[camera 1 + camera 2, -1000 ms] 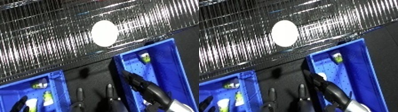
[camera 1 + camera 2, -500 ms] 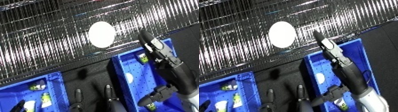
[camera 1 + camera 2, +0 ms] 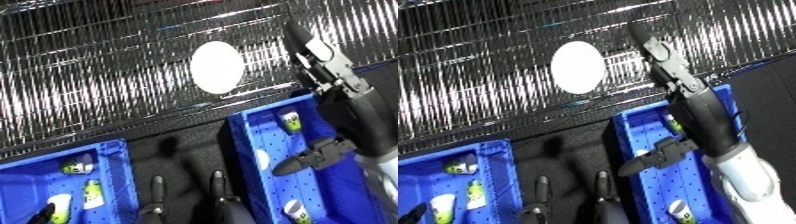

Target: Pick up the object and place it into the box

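Far to the left of the right hand sits a blue bin with a few small cups lying in it, well apart from the work. Closer in, down and to the left of the fingertips, a white oval disc lies flat on the shiny ribbed surface; nothing touches it. The right hand reaches up over the far edge of the second blue bin, its long fingers straight and holding nothing, with the thumb jutting out to the side lower down over the bin floor. The fingers sit just beside the disc rather than on it, probably because the hand is rising away from the cup in the second bin. That bin lies directly beneath the forearm. The left hand shows only its fingertips, in the bottom left corner of both views.
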`<state>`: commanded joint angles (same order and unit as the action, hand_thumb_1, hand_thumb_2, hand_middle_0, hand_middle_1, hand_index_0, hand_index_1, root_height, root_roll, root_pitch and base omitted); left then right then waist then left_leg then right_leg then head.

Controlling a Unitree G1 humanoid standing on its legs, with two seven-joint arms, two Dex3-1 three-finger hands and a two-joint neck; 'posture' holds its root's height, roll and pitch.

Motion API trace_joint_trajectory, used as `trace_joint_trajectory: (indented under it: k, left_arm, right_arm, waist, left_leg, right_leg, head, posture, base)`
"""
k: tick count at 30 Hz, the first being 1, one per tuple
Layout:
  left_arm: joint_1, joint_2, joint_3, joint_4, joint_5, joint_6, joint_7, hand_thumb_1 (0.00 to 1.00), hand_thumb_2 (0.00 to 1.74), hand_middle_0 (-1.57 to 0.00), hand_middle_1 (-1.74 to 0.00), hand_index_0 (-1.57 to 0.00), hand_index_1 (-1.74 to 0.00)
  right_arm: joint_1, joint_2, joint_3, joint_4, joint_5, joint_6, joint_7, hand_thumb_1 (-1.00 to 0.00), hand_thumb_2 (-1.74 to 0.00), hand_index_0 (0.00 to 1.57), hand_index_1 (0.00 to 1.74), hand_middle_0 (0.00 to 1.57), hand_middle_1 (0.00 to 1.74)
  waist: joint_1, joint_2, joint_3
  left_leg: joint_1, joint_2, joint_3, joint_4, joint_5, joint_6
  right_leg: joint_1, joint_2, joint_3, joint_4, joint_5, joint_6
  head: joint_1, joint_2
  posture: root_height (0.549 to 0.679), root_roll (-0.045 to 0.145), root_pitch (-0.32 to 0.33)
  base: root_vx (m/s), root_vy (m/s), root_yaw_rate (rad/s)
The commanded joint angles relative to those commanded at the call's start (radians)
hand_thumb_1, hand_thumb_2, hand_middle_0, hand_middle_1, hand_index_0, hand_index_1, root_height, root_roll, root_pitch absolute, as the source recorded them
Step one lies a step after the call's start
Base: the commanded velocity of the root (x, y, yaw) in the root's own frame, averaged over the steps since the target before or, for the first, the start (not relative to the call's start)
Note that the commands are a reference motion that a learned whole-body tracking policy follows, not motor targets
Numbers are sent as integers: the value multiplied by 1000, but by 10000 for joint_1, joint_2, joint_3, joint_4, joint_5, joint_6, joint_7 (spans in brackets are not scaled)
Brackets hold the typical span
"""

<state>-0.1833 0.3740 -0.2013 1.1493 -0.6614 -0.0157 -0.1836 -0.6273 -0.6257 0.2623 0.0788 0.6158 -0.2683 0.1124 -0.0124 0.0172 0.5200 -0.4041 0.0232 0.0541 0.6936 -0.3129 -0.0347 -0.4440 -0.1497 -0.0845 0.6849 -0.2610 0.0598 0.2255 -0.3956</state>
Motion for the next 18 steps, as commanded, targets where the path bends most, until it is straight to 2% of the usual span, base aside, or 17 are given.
trace_joint_trajectory:
  k: [6, 13, 18]
  left_arm:
    - [96, 12, -234, -176, 8, 137, 28, 0, 0, 0, 0, 0, 0]
    - [269, 6, -487, -583, -185, 257, 126, 0, 0, 0, 0, 0, 0]
    - [423, 20, -621, -845, -248, 344, 157, 0, 0, 0, 0, 0, 0]
  right_arm:
    - [-871, -75, 331, 1029, 265, -117, -284, 0, 0, 0, 0, 0, 0]
    - [-1622, -247, 497, 2010, 406, -357, -528, 0, 0, 0, 0, 0, 0]
    - [-1982, -476, 546, 2463, 388, -345, -553, 0, 0, 0, 0, 0, 0]
  waist:
    - [197, 189, 0]
    - [351, 384, 0]
    - [422, 515, 0]
  left_leg:
    - [-431, -105, -11, 378, -125, 53]
    - [-1005, -209, -53, 894, -302, 132]
    - [-1329, -254, -43, 1119, -407, 198]
  right_leg:
    - [-427, -81, -29, 385, -85, -74]
    - [-1019, -113, -21, 939, -221, -163]
    - [-1404, -123, -3, 1258, -304, -217]
  head:
    - [534, 109]
    - [1122, 447]
    - [1363, 784]
  posture:
    - [642, 74, 38]
    - [635, 76, 59]
    - [630, 77, 74]
  base:
    - [42, 18, 76]
    - [35, 14, 53]
    - [24, 9, 21]
